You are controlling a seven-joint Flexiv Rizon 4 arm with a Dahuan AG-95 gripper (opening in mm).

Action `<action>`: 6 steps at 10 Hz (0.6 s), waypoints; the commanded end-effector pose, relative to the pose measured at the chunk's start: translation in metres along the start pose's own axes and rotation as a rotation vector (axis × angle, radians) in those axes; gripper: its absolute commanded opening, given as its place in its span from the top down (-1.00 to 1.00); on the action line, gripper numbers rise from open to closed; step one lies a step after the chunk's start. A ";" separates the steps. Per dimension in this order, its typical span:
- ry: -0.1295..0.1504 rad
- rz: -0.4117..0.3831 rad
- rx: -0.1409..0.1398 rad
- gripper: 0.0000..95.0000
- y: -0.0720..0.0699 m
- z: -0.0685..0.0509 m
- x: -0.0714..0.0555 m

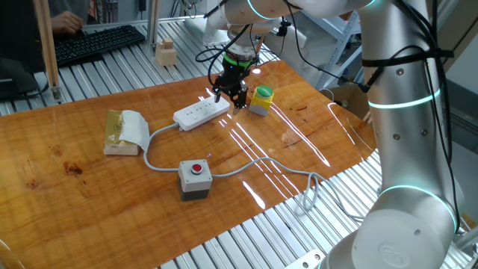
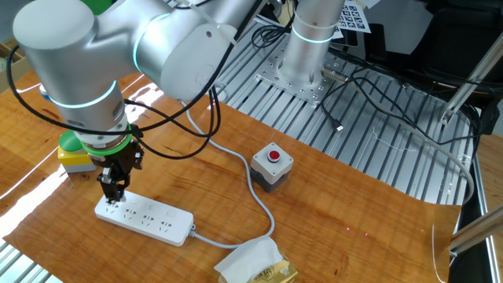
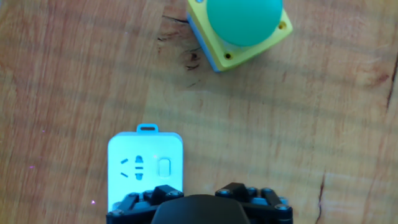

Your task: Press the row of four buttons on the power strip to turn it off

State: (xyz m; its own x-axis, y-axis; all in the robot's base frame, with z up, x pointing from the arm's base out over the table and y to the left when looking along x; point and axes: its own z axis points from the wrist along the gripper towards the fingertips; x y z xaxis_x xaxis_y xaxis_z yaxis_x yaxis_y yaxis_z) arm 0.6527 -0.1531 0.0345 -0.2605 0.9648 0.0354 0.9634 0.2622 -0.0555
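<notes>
1. Your power strip (image 1: 202,113) lies flat on the wooden worktop (image 1: 89,187), at about 12 o'clock from the grey box with the red button (image 1: 195,178); its grey-white cable (image 1: 246,166) loops past that box.
2. The end effector (image 1: 231,96) points straight down over the strip's end nearest the green-capped yellow button (image 1: 261,99), which sits at roughly 3 o'clock from it in the one fixed view.
3. In the hand view you see one small switch (image 3: 164,167) beside a socket on the strip's end — the strip's other buttons are out of sight there.
4. Whether the fingers touch the strip, you cannot tell from any view, but they stand apart.
5. A tissue pack (image 1: 125,132) rests at 9 o'clock of the strip, well apart.
</notes>
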 end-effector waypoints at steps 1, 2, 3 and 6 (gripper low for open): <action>0.001 0.001 0.000 -0.60 0.001 -0.001 -0.001; 0.009 0.011 0.002 -0.60 0.001 -0.001 -0.001; 0.022 0.014 0.002 -0.60 0.001 -0.001 -0.001; 0.030 0.002 -0.006 -0.20 0.002 -0.001 -0.002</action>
State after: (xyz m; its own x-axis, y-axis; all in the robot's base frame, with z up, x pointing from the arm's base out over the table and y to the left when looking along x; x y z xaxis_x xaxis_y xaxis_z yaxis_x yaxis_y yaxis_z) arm 0.6565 -0.1548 0.0333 -0.2589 0.9636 0.0669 0.9638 0.2623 -0.0487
